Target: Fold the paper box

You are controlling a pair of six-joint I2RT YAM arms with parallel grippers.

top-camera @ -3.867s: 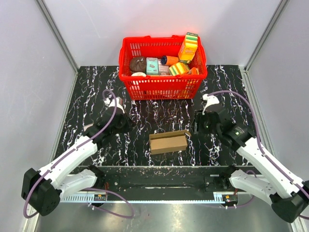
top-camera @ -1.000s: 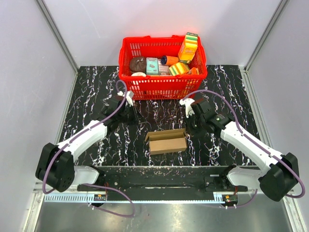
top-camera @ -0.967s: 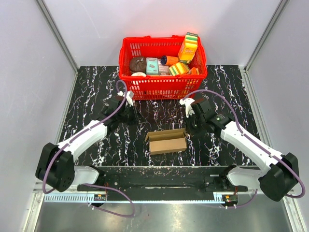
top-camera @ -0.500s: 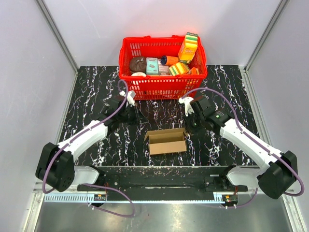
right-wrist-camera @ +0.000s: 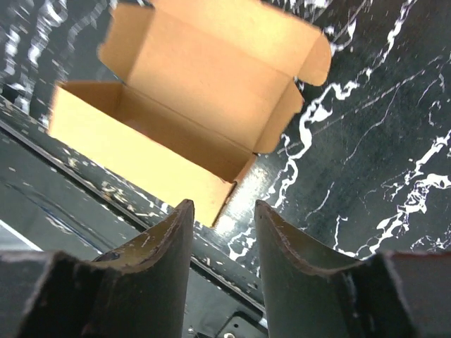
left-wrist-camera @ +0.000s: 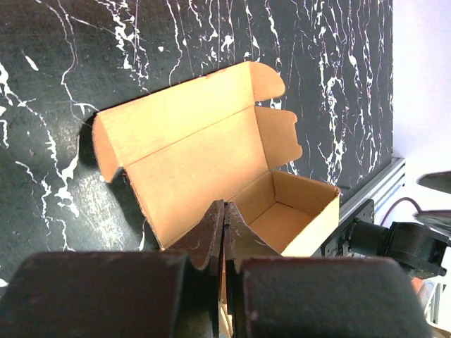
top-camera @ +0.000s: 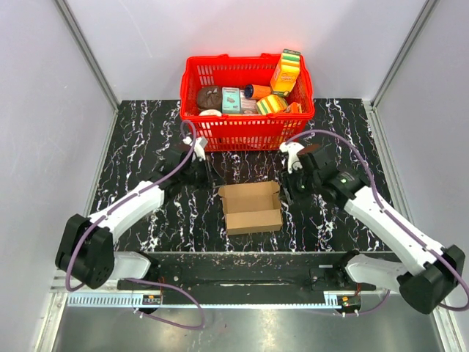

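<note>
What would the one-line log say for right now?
paper box: lid open, sitting on table | left claw: shut, holding nothing | right claw: open, holding nothing

The white, black-jointed left arm (top-camera: pixel 130 210) stretches forward and inward, its black two-finger left gripper (left-wrist-camera: pixel 223 211) pressed fully closed; the matching white right arm (top-camera: pixel 385 220) angles inward too, the fingers of its black right gripper (right-wrist-camera: pixel 222 211) parted, seemingly gripping nothing; both wrists pitch downward.

Paper box (top-camera: pixel 251 207) before basket (top-camera: pixel 245 133), apparently apart
</note>
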